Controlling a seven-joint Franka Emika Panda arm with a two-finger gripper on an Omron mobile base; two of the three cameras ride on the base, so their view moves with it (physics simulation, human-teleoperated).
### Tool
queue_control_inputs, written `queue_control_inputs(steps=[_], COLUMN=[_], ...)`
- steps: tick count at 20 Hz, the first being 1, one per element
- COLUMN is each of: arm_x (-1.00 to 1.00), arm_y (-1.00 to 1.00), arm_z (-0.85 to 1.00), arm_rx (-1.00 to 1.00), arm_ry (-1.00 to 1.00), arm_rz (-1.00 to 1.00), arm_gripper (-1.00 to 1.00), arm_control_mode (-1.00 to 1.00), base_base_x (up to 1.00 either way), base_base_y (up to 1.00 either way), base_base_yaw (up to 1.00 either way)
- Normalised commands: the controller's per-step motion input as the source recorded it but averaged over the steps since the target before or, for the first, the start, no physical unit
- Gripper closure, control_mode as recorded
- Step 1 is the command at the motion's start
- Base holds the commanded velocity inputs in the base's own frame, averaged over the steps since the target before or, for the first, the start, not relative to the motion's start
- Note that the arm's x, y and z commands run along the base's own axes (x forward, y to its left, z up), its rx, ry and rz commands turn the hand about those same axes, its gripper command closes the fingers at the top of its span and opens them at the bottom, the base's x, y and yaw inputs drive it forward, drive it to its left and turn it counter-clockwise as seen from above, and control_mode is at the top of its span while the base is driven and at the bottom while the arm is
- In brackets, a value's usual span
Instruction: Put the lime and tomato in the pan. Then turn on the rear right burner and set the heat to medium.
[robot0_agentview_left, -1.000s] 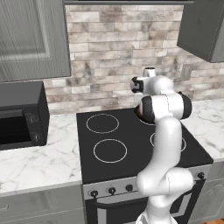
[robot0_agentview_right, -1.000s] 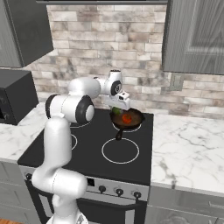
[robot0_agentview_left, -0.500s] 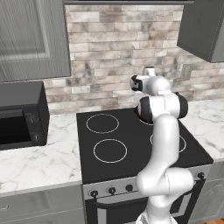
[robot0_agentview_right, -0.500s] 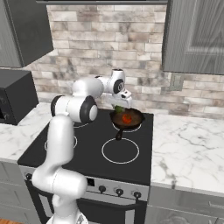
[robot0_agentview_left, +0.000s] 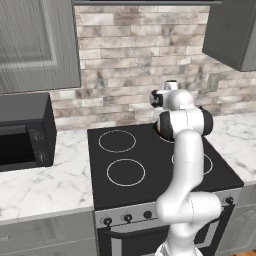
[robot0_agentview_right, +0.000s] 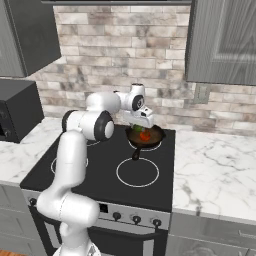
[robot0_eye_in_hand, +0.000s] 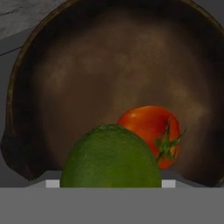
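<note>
A black glass cooktop (robot0_agentview_right: 100, 167) fills the middle of the right base view, set between two stretches of white marble counter (robot0_agentview_right: 215, 172). A dark brown pan (robot0_agentview_right: 145, 138) sits on it at the upper right, black handle pointing toward the front. White-ringed burners (robot0_agentview_left: 126, 172) mark the glass. A black microwave (robot0_agentview_left: 22, 131) stands on the counter at the left edge of the left base view.
</note>
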Motion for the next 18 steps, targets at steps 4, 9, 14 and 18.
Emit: queue_control_inputs(steps=[4,9,14,18], arm_x=[0.00,0.00,0.00,0.00], arm_y=[0.00,0.00,0.00,0.00], arm_z=[-0.33,-0.23,-0.04,0.00], arm_rx=[0.00,0.00,0.00,0.00], arm_ry=[0.00,0.00,0.01,0.00], arm_rz=[0.00,0.00,0.00,0.00], arm_gripper=[1.00,1.00,-1.00,-1.00], arm_control_mode=[-1.00,-1.00,-1.00,-1.00], base_base_x=[0.00,0.00,0.00,0.00], base_base_y=[0.00,0.00,0.00,0.00], base_base_yaw=[0.00,0.00,0.00,0.00])
